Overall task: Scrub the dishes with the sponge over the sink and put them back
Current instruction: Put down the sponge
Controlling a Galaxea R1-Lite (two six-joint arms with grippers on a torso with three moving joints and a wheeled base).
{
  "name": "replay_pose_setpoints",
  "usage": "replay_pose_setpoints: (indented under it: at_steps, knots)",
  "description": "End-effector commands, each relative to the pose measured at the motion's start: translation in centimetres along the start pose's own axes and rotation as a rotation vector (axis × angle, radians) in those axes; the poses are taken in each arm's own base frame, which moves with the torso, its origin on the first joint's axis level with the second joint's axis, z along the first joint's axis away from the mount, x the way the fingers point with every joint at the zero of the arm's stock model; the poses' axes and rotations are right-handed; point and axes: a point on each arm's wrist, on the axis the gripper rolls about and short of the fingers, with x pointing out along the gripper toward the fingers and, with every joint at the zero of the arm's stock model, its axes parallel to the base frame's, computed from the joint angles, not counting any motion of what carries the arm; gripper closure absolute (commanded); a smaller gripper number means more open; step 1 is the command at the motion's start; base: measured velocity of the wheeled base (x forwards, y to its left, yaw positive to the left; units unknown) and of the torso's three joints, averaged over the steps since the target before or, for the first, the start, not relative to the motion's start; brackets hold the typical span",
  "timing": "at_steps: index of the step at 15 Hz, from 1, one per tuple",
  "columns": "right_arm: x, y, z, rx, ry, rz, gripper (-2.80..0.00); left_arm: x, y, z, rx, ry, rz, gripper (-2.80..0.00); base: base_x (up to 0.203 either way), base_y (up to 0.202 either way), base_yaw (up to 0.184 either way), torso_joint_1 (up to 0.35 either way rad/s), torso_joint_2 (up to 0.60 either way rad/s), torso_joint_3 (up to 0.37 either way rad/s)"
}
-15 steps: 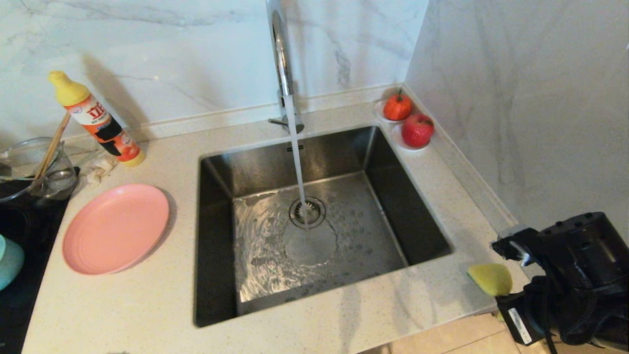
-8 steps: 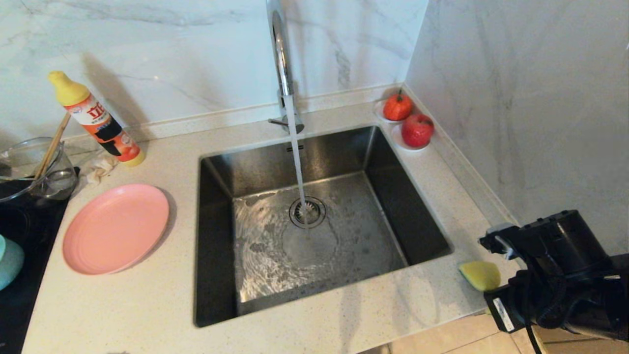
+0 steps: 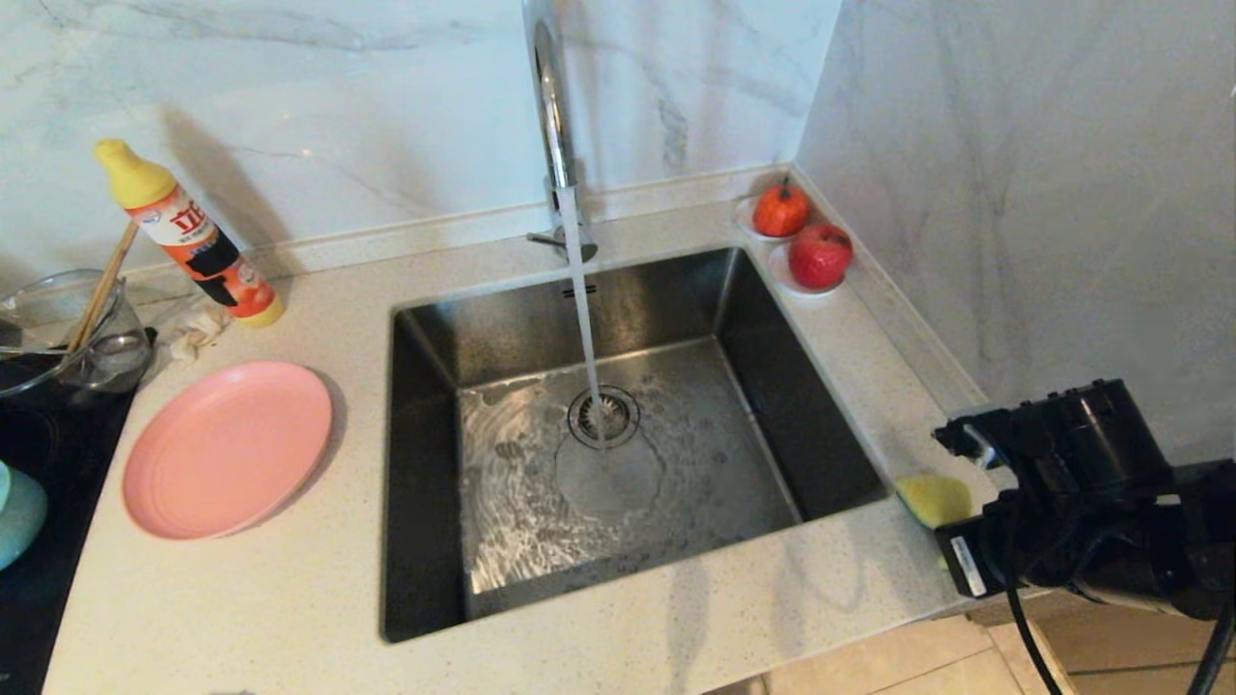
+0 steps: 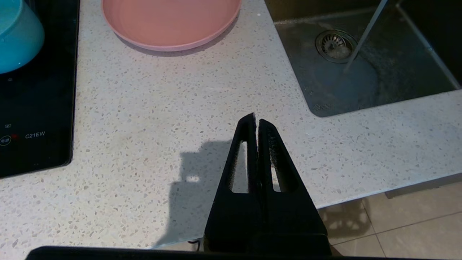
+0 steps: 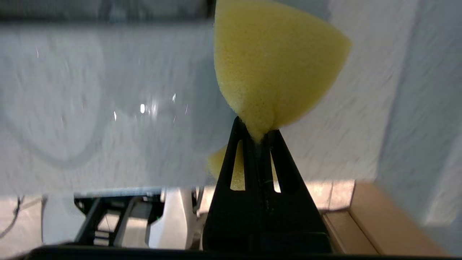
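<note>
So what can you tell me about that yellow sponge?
The sponge is soft yellow foam with a fine porous surface. The right claw is shut on one end, squeezing it thin there while the free end bulges out rounded. It is down on the counter by the sink's right rim. A thin green edge shows.

A home kitchen, tap running at the wash-up corner.

Marble-look walls meet a speckled stone bench point(image 3: 290, 598) with a square steel sink point(image 3: 618, 309) sunk into it, water streaming from a tall chrome tap point(image 3: 552, 106). A dish-soap bottle point(image 3: 188, 236) leans by the wall, a black induction hob point(image 4: 36, 108) sits off to the left, and two red fruits point(image 3: 801, 236) rest in the corner.
</note>
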Motion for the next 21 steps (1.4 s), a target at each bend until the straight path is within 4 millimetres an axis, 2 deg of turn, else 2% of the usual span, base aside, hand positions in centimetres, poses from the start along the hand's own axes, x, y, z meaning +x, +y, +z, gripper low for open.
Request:
replay_pose_setpoints:
  at_steps: [1, 6, 10, 14, 21]
  knots:
    - [0.6, -0.3, 1.2, 0.012, -0.017, -0.008, 0.0, 0.0, 0.0, 0.0, 0.0, 0.0, 0.0, 0.0, 0.0, 0.0, 0.0, 0.0, 0.0, 0.0]
    - [2.2, -0.6, 2.3, 0.027, -0.013, -0.024, 0.0, 0.0, 0.0, 0.0, 0.0, 0.0, 0.0, 0.0, 0.0, 0.0, 0.0, 0.0, 0.0, 0.0]
    - [2.7, -0.6, 3.5, 0.031, -0.032, -0.026, 0.0, 0.0, 0.0, 0.0, 0.0, 0.0, 0.001, 0.0, 0.0, 0.0, 0.0, 0.0, 0.0, 0.0]
    - [2.2, -0.3, 4.8, 0.023, -0.038, -0.017, 0.0, 0.0, 0.0, 0.0, 0.0, 0.0, 0.001, 0.0, 0.0, 0.0, 0.0, 0.0, 0.0, 0.0]
    - [1.7, 1.2, 5.3, -0.013, -0.033, 0.02, 0.0, 0.0, 0.0, 0.0, 0.0, 0.0, 0.0, 0.0, 0.0, 0.0, 0.0, 0.0, 0.0, 0.0]
